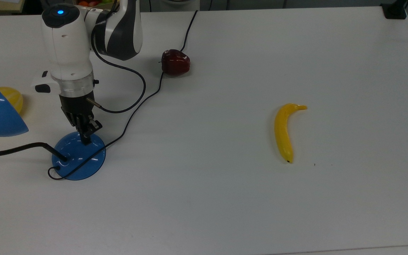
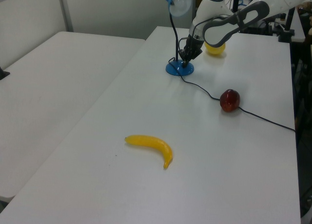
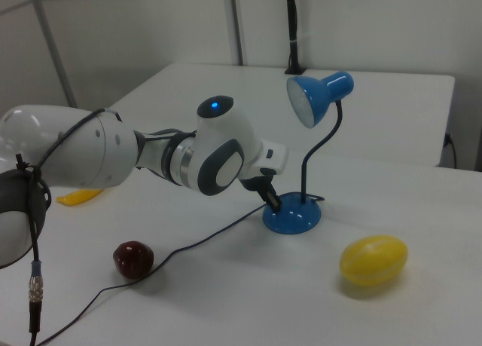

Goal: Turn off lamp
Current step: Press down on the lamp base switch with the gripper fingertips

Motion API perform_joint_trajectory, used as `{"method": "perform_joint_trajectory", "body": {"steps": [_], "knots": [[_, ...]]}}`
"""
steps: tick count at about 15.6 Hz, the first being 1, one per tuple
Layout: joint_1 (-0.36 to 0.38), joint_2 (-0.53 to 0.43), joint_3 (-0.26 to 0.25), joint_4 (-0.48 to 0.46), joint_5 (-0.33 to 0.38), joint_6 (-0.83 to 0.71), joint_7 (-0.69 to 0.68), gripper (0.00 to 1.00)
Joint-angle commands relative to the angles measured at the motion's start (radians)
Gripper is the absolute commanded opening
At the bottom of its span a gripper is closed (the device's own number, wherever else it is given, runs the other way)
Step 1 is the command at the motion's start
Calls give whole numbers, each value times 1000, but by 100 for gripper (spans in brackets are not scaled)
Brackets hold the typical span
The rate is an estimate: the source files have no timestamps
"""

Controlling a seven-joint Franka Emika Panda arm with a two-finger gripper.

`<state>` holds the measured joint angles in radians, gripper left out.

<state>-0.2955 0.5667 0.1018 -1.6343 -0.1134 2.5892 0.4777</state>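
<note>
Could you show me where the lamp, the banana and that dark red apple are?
lamp point(image 1: 83, 163): top view, on the bare front of its blue round base.
banana point(image 1: 282, 134): top view, on the middle of its curved yellow body.
apple point(image 1: 175, 62): top view, on the middle of its dark red skin.

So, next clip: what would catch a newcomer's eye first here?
The white robot arm, its gripper planted on the domed base of the blue lamp at the top view's left, with the shade unlit in the right view. After that, the yellow banana lying alone toward the top view's right, and the dark red apple sitting by the lamp's black cord.
</note>
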Motion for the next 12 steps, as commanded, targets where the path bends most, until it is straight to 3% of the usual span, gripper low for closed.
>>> {"method": "perform_joint_trajectory", "body": {"steps": [1, 12], "knots": [[27, 15, -20, 1, -31, 22, 25, 0], [36, 10, -20, -41, -83, -37, 22, 0]]}}
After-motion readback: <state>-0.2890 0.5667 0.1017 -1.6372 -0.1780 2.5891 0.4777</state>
